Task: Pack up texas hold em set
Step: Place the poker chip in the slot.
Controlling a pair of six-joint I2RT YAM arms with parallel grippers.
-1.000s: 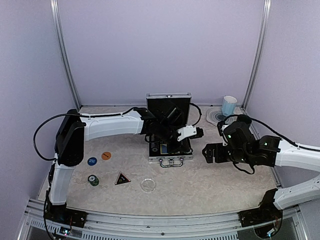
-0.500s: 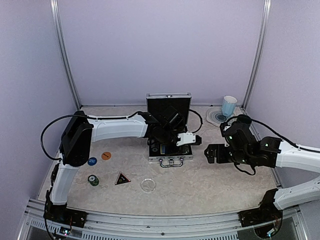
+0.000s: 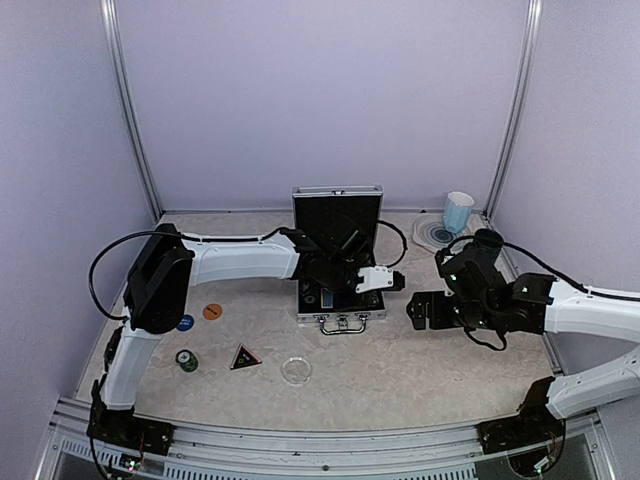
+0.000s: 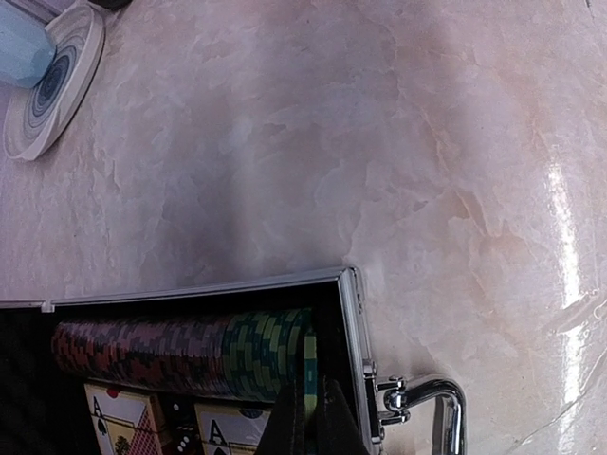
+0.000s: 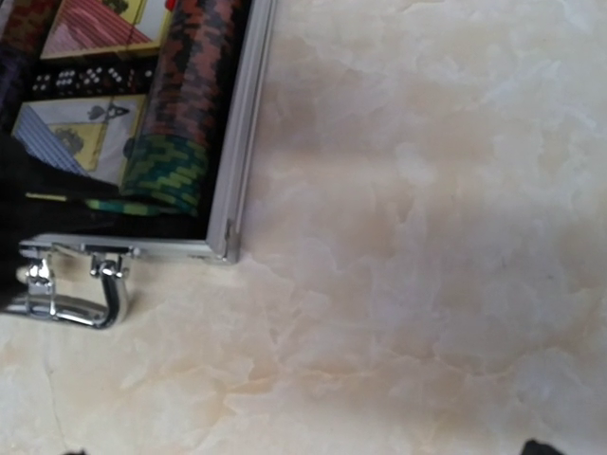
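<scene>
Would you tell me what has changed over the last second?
The left gripper, shut on what looks like a green chip, moved down toward the right end of the case, its elbow shifting rightward. The right gripper stayed open beside the case; the triangle and clear disc stayed put.

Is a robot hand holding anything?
The left gripper pinches one green chip by its edge; the right gripper holds nothing.

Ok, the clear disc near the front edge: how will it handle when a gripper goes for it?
The clear disc lies flat on the glossy table, so it will probably slide rather than lift easily. It looks thin and small, so likely light. Being round, it may roll if tipped on edge.
</scene>
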